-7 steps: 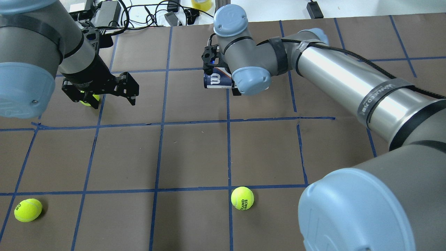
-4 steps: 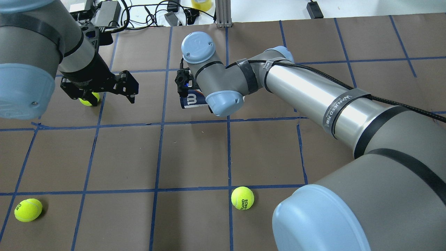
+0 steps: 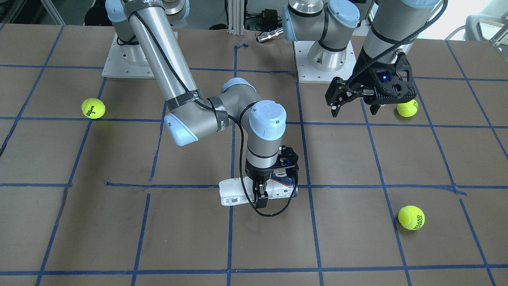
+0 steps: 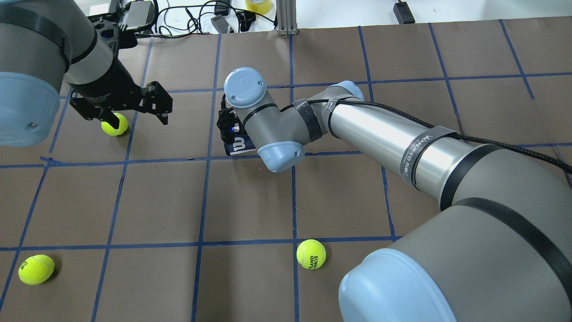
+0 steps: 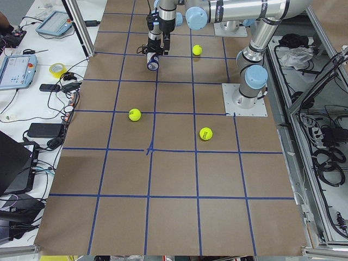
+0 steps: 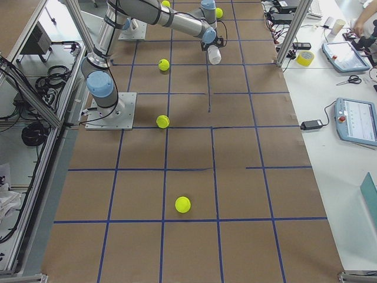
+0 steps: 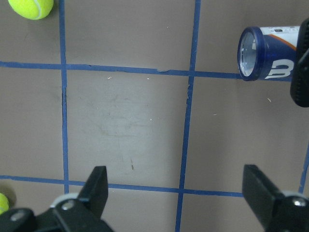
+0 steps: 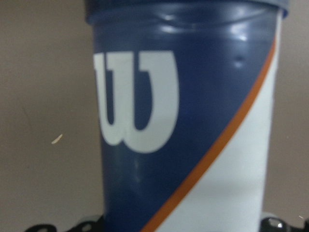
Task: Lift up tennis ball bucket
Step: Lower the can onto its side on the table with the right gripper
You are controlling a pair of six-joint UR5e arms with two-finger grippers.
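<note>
The tennis ball bucket (image 3: pixel 234 194) is a slim tube with a white-and-navy label and a white "W", held level. My right gripper (image 3: pixel 265 190) is shut on its middle from above. The tube also shows in the overhead view (image 4: pixel 239 146), mostly under my wrist, and fills the right wrist view (image 8: pixel 183 121). I cannot tell how high it is over the table, if at all. My left gripper (image 4: pixel 125 112) is open and empty, hovering over bare table near a loose tennis ball (image 4: pixel 114 124). In the left wrist view the tube's navy end (image 7: pixel 268 53) lies to the upper right of the left gripper (image 7: pixel 176 193).
Two more tennis balls lie near the robot's side of the brown taped table, one at the left (image 4: pixel 36 269) and one at the centre (image 4: pixel 311 254). Cables and a tape roll (image 4: pixel 258 4) sit past the far edge.
My right arm has carried the tube to the left and nearer the robot. My left gripper has drifted slightly away and stays open over bare table.
</note>
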